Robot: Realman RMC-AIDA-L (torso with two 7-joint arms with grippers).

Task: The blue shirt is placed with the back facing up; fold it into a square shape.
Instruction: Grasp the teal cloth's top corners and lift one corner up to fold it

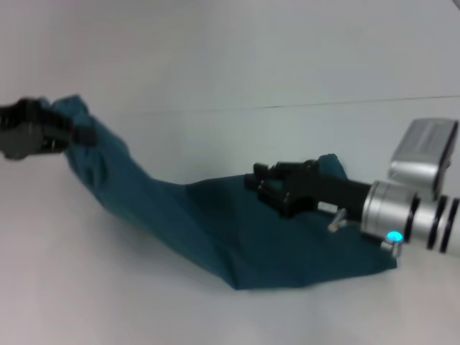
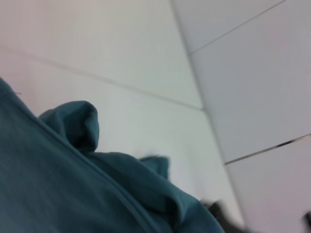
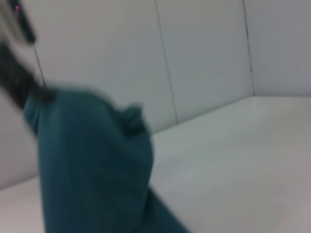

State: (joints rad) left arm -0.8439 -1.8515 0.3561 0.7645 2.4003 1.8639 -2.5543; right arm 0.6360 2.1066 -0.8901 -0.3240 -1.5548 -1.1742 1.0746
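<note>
The blue shirt [image 1: 215, 230] lay stretched in a long band across the white worktop [image 1: 108, 302], its long axis running from the left hand [image 1: 68, 133] at the far left down to the right hand [image 1: 277, 187] nearer the robot. The left hand was clenched on a bunched end of the fabric and held it lifted off the surface, so the cloth sloped downward away from that hand. The lower, wider part of the shirt lay flat beneath and around the right hand, ending in a straight edge just past that hand's silver wrist. The right hand sat low over the flat part with cloth showing behind it (whether its fingers were clamped on the fabric I could not tell). From the left wrist camera the shirt [image 2: 73, 184] showed soft folds and a seam line close by. From the right wrist camera it [image 3: 87, 165] rose as a draped column toward the other arm. The worktop was plain and pale. Behind it stood pale wall panels [image 3: 204, 58] with thin dark seams.
</note>
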